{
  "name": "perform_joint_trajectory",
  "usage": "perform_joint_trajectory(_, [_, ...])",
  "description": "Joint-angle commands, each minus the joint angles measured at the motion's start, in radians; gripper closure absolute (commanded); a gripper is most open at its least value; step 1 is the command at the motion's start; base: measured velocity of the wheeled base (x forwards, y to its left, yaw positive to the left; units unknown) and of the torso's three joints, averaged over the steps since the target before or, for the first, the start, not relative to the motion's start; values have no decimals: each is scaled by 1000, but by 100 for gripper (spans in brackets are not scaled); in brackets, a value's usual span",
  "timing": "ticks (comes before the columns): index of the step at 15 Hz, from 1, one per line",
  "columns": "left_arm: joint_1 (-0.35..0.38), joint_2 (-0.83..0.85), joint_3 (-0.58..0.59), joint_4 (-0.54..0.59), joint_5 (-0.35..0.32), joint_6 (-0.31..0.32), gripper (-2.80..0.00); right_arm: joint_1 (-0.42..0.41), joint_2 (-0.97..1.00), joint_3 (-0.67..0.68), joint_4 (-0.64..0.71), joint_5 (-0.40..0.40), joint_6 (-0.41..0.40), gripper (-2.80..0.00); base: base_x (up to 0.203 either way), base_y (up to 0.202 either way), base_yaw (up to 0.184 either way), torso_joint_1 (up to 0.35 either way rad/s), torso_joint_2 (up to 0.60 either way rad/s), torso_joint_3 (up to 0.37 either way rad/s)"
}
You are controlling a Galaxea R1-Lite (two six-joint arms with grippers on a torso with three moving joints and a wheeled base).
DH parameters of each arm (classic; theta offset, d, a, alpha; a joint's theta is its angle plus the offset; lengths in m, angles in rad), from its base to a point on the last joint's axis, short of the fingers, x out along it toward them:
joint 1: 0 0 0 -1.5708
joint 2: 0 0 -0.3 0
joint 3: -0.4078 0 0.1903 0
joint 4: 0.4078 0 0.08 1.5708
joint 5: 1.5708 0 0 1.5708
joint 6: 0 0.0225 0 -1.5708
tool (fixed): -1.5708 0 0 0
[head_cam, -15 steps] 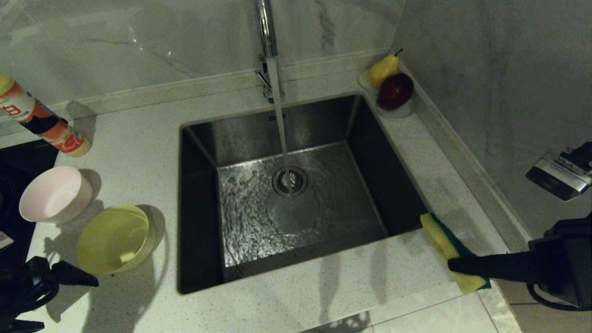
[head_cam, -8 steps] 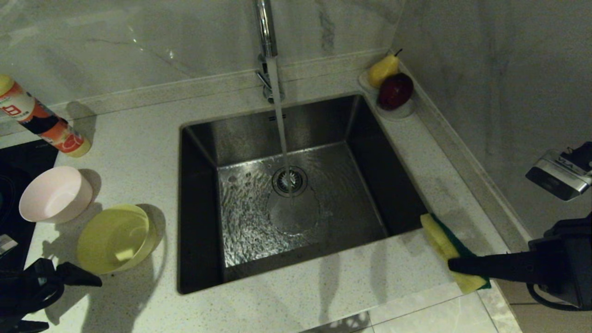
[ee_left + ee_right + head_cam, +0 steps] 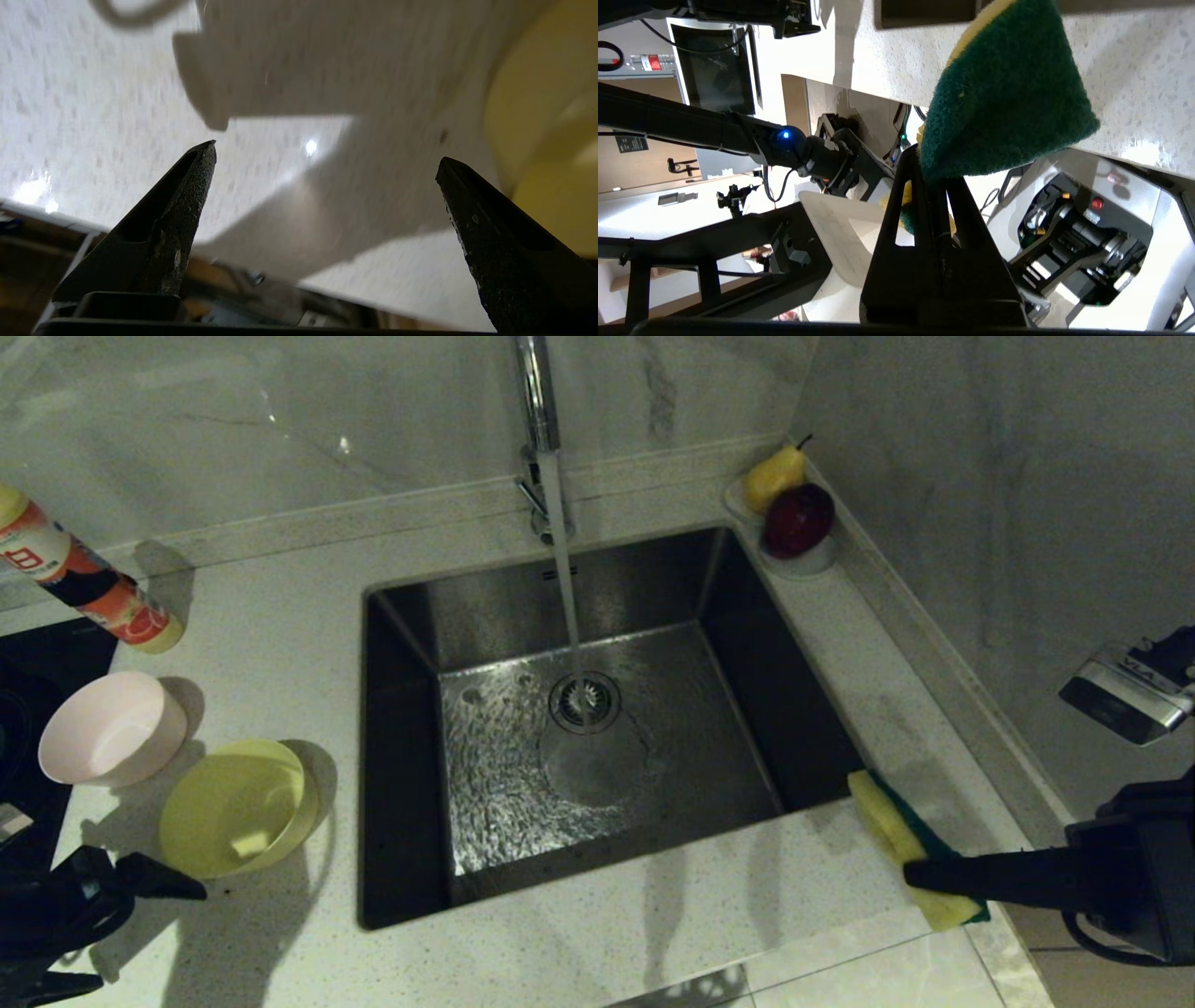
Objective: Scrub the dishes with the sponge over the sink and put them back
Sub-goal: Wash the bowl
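Head view: sink (image 3: pixel 411 644) sat mid-counter, water ran from the tap (image 3: pixel 534 392) onto the drain strainer (image 3: pixel 585 702). Sponge (image 3: pixel 887 821) was at the sink's near right corner over the countertop (image 3: pixel 280 635), long axis running diagonally from the sink corner toward the counter's front right edge, yellow foam facing the sink side, green scouring face toward the wall side. Right gripper (image 3: pixel 920 875) came in level from the right, jaws closed tight on the sponge's near end. Pink bowl (image 3: pixel 112 728) and yellow bowl (image 3: pixel 238 807) stood upright left of the sink, just beside each other, mouths up. Left gripper (image 3: pixel 140 896) sat low at the front left, one finger against the yellow bowl, pushing it. Bottle (image 3: pixel 84 583) leaned at far left; saucer (image 3: pixel 803 560) with pear (image 3: pixel 773 476) and red fruit (image 3: pixel 798 518) at back right corner.

Left wrist view: left gripper (image 3: pixel 327 154) jaws spread wide, nothing between them, only counter; yellow bowl (image 3: pixel 546 140) just past one fingertip.

Right wrist view: right gripper (image 3: pixel 931 170) fingers pinched shut on sponge (image 3: pixel 1004 102), green face toward camera, free end pointing away from the fingers.
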Motion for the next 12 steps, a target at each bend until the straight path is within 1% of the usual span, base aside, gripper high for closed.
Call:
perform_joint_trajectory(1, [2, 14, -5, -7, -1, -15, -280, 1, 2, -2, -2, 4, 3, 0, 0, 0, 0, 0, 0, 0])
perform_joint_trajectory(3, [1, -11, -24, 0, -7, -46, -280, 1, 0, -5, -2, 4, 3, 0, 0, 0, 0, 0, 0, 0])
perform_joint_trajectory(7, [2, -66, -66, 22, -9, -65, -280, 0, -4, 3, -2, 4, 3, 0, 0, 0, 0, 0, 0, 0])
perform_joint_trajectory(8, [2, -73, -88, 33, -13, -83, -280, 0, -4, 3, -2, 4, 3, 0, 0, 0, 0, 0, 0, 0])
perform_joint_trajectory(9, [3, -83, -110, 39, -30, -120, -280, 1, -6, 3, -2, 3, 3, 0, 0, 0, 0, 0, 0, 0])
perform_joint_trajectory(10, [3, -89, -128, 42, -66, -143, -280, 0, -7, 3, -2, 4, 3, 0, 0, 0, 0, 0, 0, 0])
perform_joint_trajectory(11, [3, -86, -139, 42, -91, -154, -280, 0, -8, 3, -2, 4, 3, 0, 0, 0, 0, 0, 0, 0])
perform_joint_trajectory(12, [3, -77, -146, 41, -95, -164, -280, 0, -7, 4, -2, 2, 3, 0, 0, 0, 0, 0, 0, 0])
